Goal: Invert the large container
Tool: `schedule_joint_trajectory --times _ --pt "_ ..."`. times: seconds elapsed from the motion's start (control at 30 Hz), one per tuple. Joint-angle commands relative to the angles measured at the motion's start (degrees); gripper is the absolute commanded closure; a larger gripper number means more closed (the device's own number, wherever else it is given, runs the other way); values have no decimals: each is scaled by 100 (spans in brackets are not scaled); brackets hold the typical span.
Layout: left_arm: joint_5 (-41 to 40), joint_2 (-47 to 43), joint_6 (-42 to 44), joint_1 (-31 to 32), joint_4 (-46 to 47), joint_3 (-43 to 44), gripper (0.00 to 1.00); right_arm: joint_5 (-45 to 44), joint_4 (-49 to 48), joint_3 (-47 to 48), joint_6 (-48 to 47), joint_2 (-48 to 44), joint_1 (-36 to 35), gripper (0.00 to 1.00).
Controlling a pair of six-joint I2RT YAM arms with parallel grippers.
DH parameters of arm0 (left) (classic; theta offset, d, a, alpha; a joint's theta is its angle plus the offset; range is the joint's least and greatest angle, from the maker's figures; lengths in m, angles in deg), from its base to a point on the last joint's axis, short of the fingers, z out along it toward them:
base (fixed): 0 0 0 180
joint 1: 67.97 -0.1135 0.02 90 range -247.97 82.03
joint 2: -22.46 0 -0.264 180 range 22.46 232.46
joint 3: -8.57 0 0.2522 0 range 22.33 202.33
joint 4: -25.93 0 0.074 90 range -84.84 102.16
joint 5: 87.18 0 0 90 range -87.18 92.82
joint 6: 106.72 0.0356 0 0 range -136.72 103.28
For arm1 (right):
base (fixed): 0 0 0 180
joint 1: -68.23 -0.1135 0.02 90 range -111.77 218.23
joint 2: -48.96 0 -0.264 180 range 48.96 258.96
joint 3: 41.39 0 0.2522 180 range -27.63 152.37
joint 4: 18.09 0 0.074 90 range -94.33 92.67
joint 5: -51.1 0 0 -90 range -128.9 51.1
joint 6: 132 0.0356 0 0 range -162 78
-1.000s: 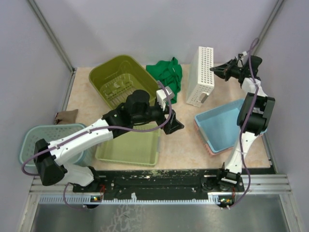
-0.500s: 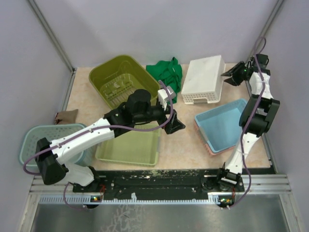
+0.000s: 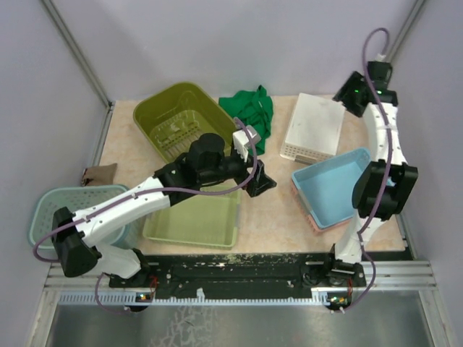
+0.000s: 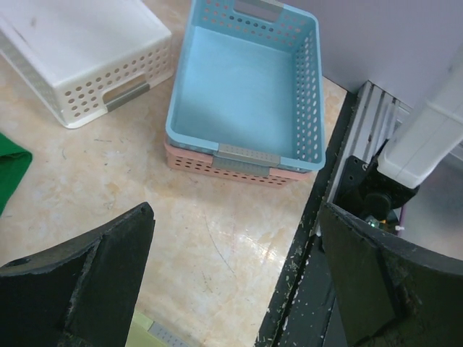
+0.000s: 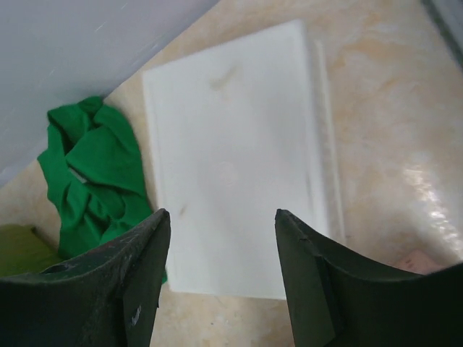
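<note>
White perforated container (image 3: 312, 129) lies bottom-up on the table's far right part, its solid base facing up and its rim down on the tabletop, just beside the green cloth (image 3: 249, 112) on one side and near the blue basket (image 3: 334, 184) on the other. In the left wrist view its holed side wall and handle slot show below the flat base (image 4: 79, 50). The right gripper (image 3: 353, 92) hangs over the container's far right corner with fingers spread wide and nothing between them; its wrist view looks down on the plain white base (image 5: 231, 166). The left gripper (image 3: 262, 184) is also spread and empty, held above bare tabletop mid-table, well apart from the container. The blue basket sits nested in a pink basket (image 4: 239, 165).
</note>
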Motion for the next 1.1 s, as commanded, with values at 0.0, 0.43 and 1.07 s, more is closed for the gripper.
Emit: schedule_joint_trajectory --times 0.0,0.43,1.07 --pt "-639 -287 -200 18 -24 74 0 -453 -52 205 -645 -102 -1236 40" --pt "-1306 -1061 -578 -9 -169 -522 0 -202 672 1284 -646 1800 -2774 40" --pt "-910 -930 -384 -9 -8 -533 0 -1380 1199 2073 -1000 1743 -1922 39"
